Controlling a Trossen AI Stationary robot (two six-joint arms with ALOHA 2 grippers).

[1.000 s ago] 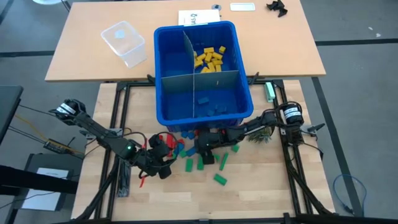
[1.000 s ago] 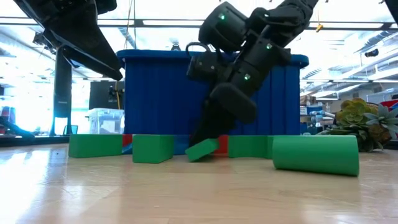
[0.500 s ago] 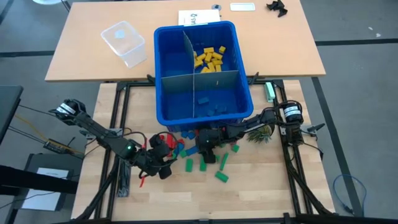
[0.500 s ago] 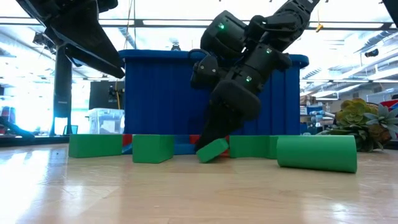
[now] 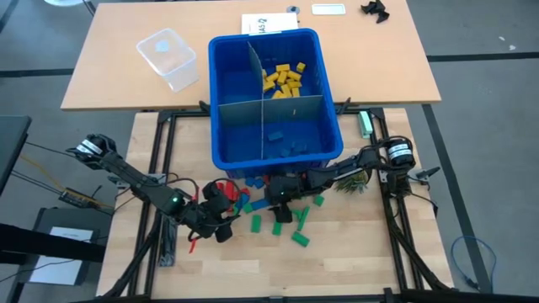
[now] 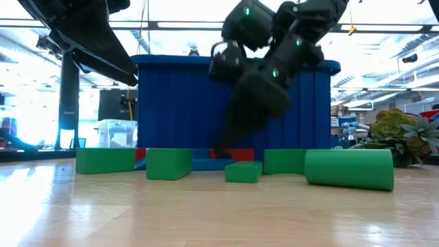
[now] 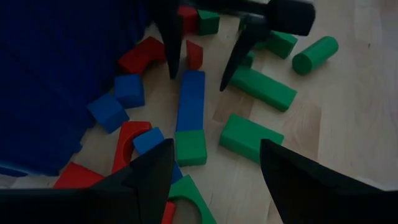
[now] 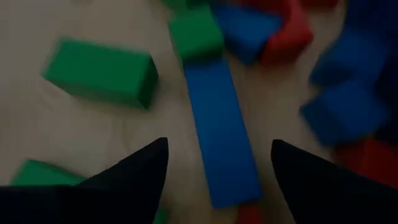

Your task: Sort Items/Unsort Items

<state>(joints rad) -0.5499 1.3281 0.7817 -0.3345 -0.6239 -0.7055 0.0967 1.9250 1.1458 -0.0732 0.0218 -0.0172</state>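
Observation:
Loose items in green, red and blue lie on the wooden table in front of the blue bin [image 5: 274, 97]. Among them are a long blue block [image 7: 191, 99], a small green block [image 6: 243, 171] lying flat, and a green cylinder [image 6: 350, 169]. Yellow items [image 5: 284, 79] and blue items [image 5: 282, 143] lie in the bin's right compartments. My right gripper [image 7: 202, 68] hangs open just above the long blue block's far end [image 8: 221, 137], one finger on either side, touching nothing. My left gripper [image 5: 227, 204] stands open over the pile's left part, above a green cube [image 7: 190, 147].
Grey divider sheets [image 5: 257, 76] split the bin. A clear plastic container [image 5: 168, 57] and papers [image 5: 265, 23] sit on the far table. A small plant [image 6: 401, 137] stands at the right. Bare wood lies near the table's front edge.
My right gripper has risen off the small green block. That block was propped tilted under the fingertips; it has slid a little toward the green cylinder and now lies flat and free on the table. My left gripper has kept still.

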